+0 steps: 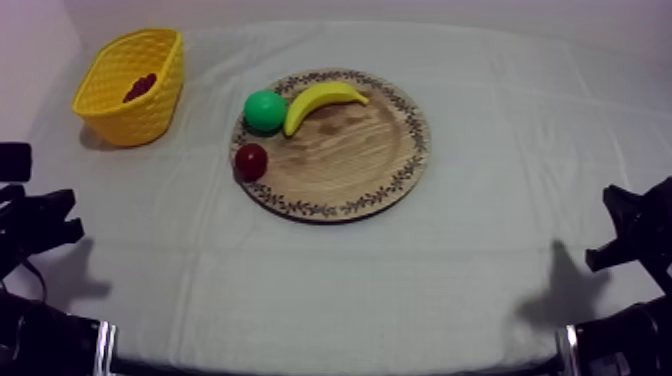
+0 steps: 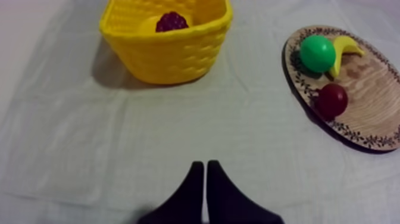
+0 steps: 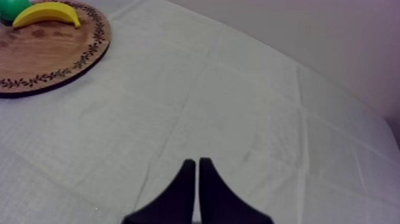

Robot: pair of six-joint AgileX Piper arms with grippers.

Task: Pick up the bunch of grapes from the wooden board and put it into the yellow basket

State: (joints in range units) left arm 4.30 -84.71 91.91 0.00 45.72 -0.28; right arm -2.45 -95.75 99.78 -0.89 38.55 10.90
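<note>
So the bunch of grapes [image 2: 171, 22] is a small dark purple-red, bumpy cluster, and it's already sitting inside the yellow basket [image 2: 166, 56], tucked below the rim. From the left claw [image 2: 205, 164] the basket is out ahead and a bit to the left, well apart from it, with plain grey-white cloth [image 2: 149, 137] in between.

Ahead and off to that claw's right is the round wooden board [image 2: 369, 89] with the patterned rim. A green round fruit [image 2: 317, 53] is on it with a banana [image 2: 342, 50] right up against it, and a small red fruit [image 2: 331, 100] sits at the board's near edge.

The left claw is clenched on nothing, fingers pressed into a narrow wedge. The right claw [image 3: 197, 161] is the same, closed and empty, with the board far off ahead to its left.
</note>
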